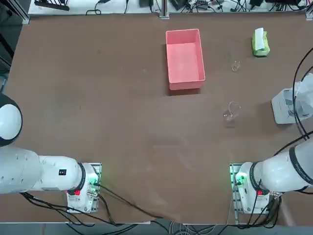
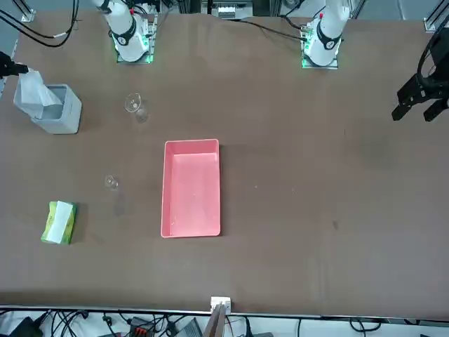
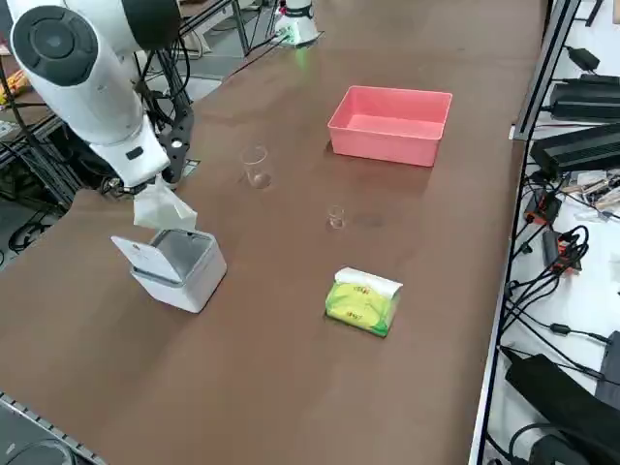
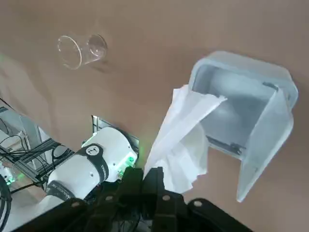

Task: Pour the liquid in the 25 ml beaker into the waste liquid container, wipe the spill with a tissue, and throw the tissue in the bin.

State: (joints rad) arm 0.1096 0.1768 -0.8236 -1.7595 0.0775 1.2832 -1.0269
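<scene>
My right gripper [image 4: 148,175] is shut on the white crumpled tissue [image 4: 183,140], holding it just above the open mouth of the pale grey bin [image 4: 241,96] near the table's right edge. The tissue [image 3: 161,208] hangs down with its lower end close to the rim of the bin [image 3: 184,269], whose lid is flipped open. The tiny 25 ml beaker [image 1: 235,65] stands upright on the table between the pink waste liquid container [image 1: 185,58] and the green tissue pack [image 1: 260,43]. Whether any liquid sits in it cannot be seen.
A larger clear glass beaker [image 1: 231,111] stands nearer the robot, left of the bin [image 1: 282,105]. From the green tissue pack [image 3: 363,300] a white sheet sticks out. Cables and equipment lie beyond the far table edge.
</scene>
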